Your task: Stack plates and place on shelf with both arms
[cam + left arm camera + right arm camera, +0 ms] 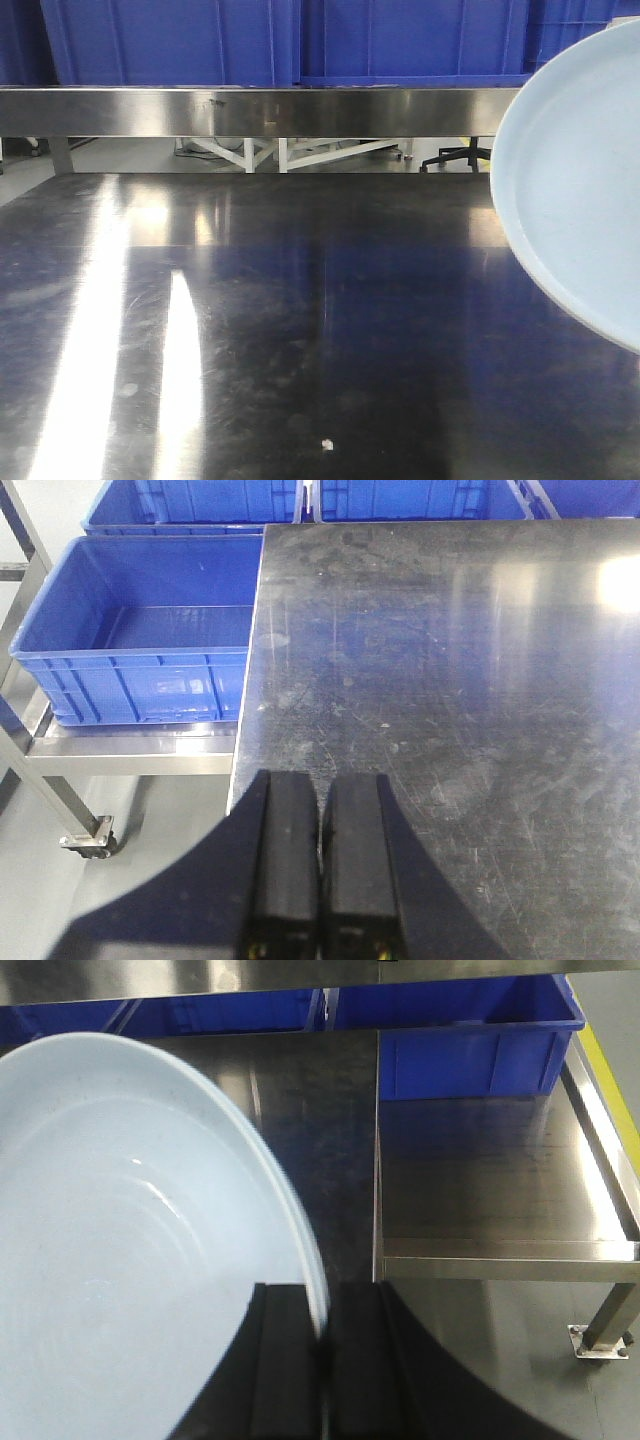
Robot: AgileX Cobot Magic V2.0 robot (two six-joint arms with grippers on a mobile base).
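The right gripper (pixel 322 1305) is clamped on the rim of a pale blue-white plate (pixel 120 1230), with one black finger on each side of the rim's edge. The plate fills the left half of the right wrist view. In the front view it stands tilted up off the surface at the right edge of the picture, its hollow face toward the camera and part of it cut off by the frame. Only this one plate can be made out. It hangs above the dark glossy tabletop (pixel 300 330), in front of and apart from the shelf (pixel 250 112), whose wide brushed steel front rail runs across the far side of the table below a row of blue crates (pixel 170 40). The left gripper (pixel 321 790) has its two black fingers pressed together with nothing between them. It is poised over the tabletop's near left corner, and a blue crate (pixel 140 640) sits on a steel rack to its left.
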